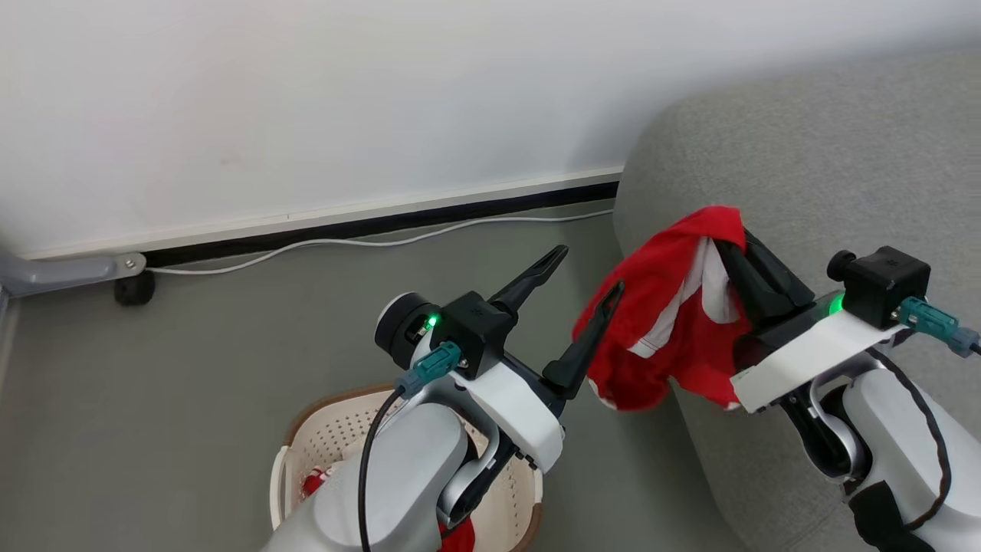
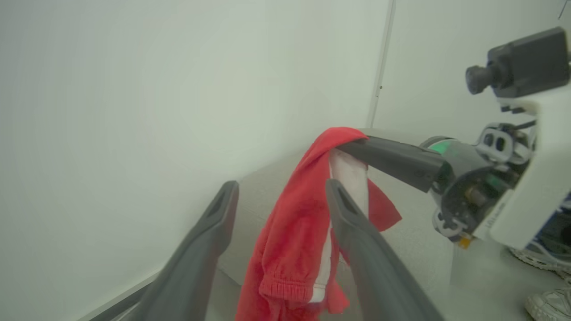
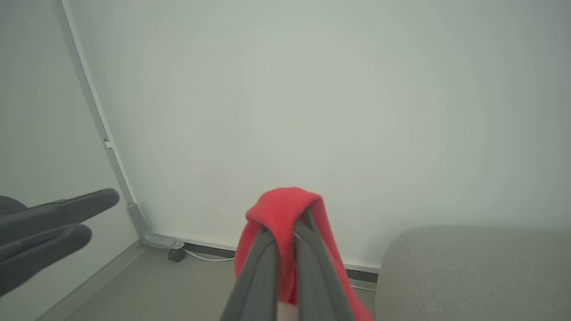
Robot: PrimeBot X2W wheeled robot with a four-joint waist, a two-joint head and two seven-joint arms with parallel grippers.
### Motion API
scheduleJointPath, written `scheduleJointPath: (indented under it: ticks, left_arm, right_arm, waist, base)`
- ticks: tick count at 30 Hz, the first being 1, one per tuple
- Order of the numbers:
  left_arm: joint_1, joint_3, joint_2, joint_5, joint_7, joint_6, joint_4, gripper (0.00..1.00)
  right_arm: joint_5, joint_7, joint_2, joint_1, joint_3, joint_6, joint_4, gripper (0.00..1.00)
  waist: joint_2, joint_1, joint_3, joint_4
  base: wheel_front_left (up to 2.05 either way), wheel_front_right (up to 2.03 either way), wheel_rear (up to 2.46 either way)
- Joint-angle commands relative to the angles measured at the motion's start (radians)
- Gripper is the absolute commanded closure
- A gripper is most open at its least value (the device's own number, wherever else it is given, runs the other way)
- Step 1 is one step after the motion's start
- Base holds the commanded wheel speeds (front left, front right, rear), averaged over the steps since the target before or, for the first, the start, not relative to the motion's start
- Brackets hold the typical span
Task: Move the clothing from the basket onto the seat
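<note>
Centre right of the frame, red clothing (image 1: 659, 322) is pinched at its top fold by the closed right gripper (image 1: 732, 247) and hung before the grey seat (image 1: 805, 169). Just left, the left gripper (image 1: 588, 270) is spread wide, empty.

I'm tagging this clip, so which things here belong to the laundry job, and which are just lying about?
Job: red garment, shut in the right gripper; open left gripper; basket with red clothing inside; sofa.
Lying about: white cable, caster wheel, shoes.
</note>
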Motion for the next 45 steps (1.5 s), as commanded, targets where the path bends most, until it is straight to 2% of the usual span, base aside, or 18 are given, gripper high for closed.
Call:
scheduleJointPath:
  ticks: [1, 13, 15, 19, 23, 34, 42, 45]
  left_arm:
    - [-0.002, 0.039, 0.006, 0.005, -0.006, -0.011, -0.017, 0.0]
    - [0.04, 0.067, 0.006, 0.022, -0.006, -0.075, 0.01, 0.0]
    - [0.045, 0.067, 0.006, 0.024, -0.006, -0.078, 0.014, 0.0]
    - [0.064, 0.078, 0.006, 0.03, -0.006, -0.092, 0.012, 0.0]
    - [0.074, 0.085, 0.006, 0.033, -0.006, -0.096, 0.01, 0.0]
    - [0.063, 0.042, 0.006, 0.03, -0.006, -0.118, -0.004, 0.0]
    - [0.022, 0.018, 0.006, 0.064, -0.006, -0.112, -0.018, 0.0]
    - [-0.002, 0.0, 0.006, 0.075, -0.006, -0.111, -0.022, 0.0]
  right_arm:
    - [-0.009, -0.006, -0.01, 0.015, -0.009, 0.004, -0.032, 1.0]
    - [-0.01, -0.006, -0.011, 0.021, -0.055, 0.004, -0.069, 1.0]
    - [-0.009, -0.006, -0.011, 0.021, -0.059, 0.004, -0.073, 1.0]
    - [-0.009, -0.006, -0.011, 0.016, -0.078, 0.004, -0.1, 1.0]
    - [-0.01, -0.006, -0.013, 0.013, -0.088, 0.004, -0.113, 1.0]
    - [-0.025, -0.006, -0.068, -0.014, -0.192, 0.004, -0.157, 1.0]
    - [-0.035, -0.006, -0.124, -0.148, -0.274, 0.004, -0.119, 1.0]
    - [-0.037, -0.006, -0.154, -0.204, -0.303, 0.004, -0.089, 1.0]
  waist:
    - [0.0, 0.0, -0.005, -0.037]
    - [0.0, 0.0, -0.015, -0.224]
    - [0.0, 0.0, -0.015, -0.239]
    - [0.0, 0.0, -0.012, -0.323]
    - [0.0, 0.0, -0.009, -0.357]
    - [0.0, 0.0, 0.042, -0.384]
    - [0.0, 0.0, 0.15, -0.387]
    - [0.0, 0.0, 0.2, -0.368]
  base:
    - [0.0, 0.0, 0.0]
    - [0.0, 0.0, 0.0]
    - [0.0, 0.0, 0.0]
    - [0.0, 0.0, 0.0]
    - [0.0, 0.0, 0.0]
    - [0.0, 0.0, 0.0]
    - [0.0, 0.0, 0.0]
    - [0.0, 0.0, 0.0]
